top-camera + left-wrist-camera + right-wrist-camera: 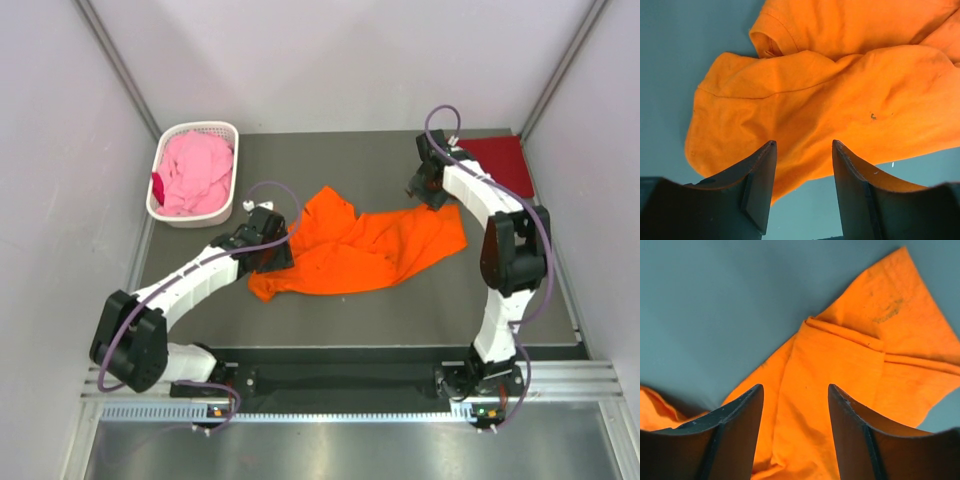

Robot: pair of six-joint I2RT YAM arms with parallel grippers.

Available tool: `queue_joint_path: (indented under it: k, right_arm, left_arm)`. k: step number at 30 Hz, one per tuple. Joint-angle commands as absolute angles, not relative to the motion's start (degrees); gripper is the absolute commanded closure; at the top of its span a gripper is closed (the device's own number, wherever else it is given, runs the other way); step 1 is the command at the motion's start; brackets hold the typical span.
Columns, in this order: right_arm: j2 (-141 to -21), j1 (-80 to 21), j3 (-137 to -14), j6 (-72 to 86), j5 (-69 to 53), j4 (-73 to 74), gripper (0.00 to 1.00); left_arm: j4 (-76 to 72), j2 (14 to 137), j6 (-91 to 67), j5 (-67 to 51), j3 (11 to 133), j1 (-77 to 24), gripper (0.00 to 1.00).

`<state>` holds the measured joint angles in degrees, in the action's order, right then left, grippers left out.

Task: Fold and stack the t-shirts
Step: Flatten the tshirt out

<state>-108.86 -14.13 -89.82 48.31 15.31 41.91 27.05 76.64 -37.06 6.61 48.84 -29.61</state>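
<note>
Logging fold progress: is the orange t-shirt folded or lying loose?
Loose, not folded: the orange t-shirt lies spread and rumpled on the table, a sleeve poking out, with wrinkles and uneven edges in every view.

A lab test cell: white panels (330,60) enclose a grey table (330,160) edged with aluminium rail (560,385).

Left arm (190,285): base at near left, elbow folded low, forearm reaching up and right toward the middle. I see the left gripper (272,243) angled downward, jaws parted, with nothing pinched between its fingers (757,180).

Right arm (478,195): rises from the near right base, elbow high, forearm running back and left. Right gripper (425,188) points down at the far side, jaws apart, with nothing clamped between its fingers (740,425).

I note the two grippers sit well apart.
</note>
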Motion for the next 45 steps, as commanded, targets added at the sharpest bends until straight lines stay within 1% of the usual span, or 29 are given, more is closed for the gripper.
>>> queue_joint_path:
  k: [1,7,15,23,26,29,32,33,35,37,42,43,45]
  right_arm:
    - [-112.4,-13.4,-95.3,53.8,13.8,47.3,0.45]
    - [-116.6,-13.2,-99.0,58.4,15.2,48.3,0.45]
    - [-120.5,-13.2,-101.6,59.9,17.4,49.7,0.47]
    - [-121.8,-13.1,-100.6,60.0,19.4,47.6,0.47]
    - [-122.0,-12.6,-99.1,58.6,16.5,43.4,0.47]
    - [-122.9,-12.1,-99.3,58.7,16.6,43.7,0.48]
    - [-123.1,-11.6,-99.1,58.1,16.3,43.4,0.49]
    - [-123.3,-11.6,-99.0,57.7,16.1,43.3,0.49]
    - [-123.5,-11.3,-98.6,57.7,16.3,43.5,0.49]
    - [-123.5,-10.7,-97.8,57.7,16.0,43.5,0.49]
    - [-123.2,-10.2,-96.3,57.8,16.2,43.4,0.5]
    - [-123.2,-10.3,-96.3,57.8,16.2,43.4,0.52]
    - [-123.0,-9.9,-96.1,57.4,16.3,43.2,0.61]
  left_arm:
    - [27.2,75.0,-35.3,6.2,50.2,-29.4,0.47]
    - [22.1,73.9,-36.1,1.3,46.9,-29.4,0.49]
    - [21.4,77.3,-37.4,1.9,46.0,-29.4,0.51]
    - [23.3,80.1,-37.7,3.9,46.2,-29.4,0.45]
    - [23.7,80.7,-37.8,5.6,46.3,-29.4,0.45]
    - [23.9,81.6,-38.1,6.4,46.4,-29.3,0.45]
    - [24.1,82.8,-38.3,7.3,46.8,-29.3,0.49]
    - [24.0,83.1,-38.7,7.6,46.8,-29.3,0.54]
    - [23.9,84.5,-38.9,7.7,47.3,-29.0,0.6]
    - [24.1,85.5,-39.2,7.4,48.0,-28.9,0.62]
    - [24.4,87.0,-39.5,6.5,49.3,-28.9,0.64]
    - [24.3,87.0,-39.5,6.6,49.4,-28.9,0.64]
    - [24.5,86.5,-39.6,6.9,49.4,-28.9,0.67]
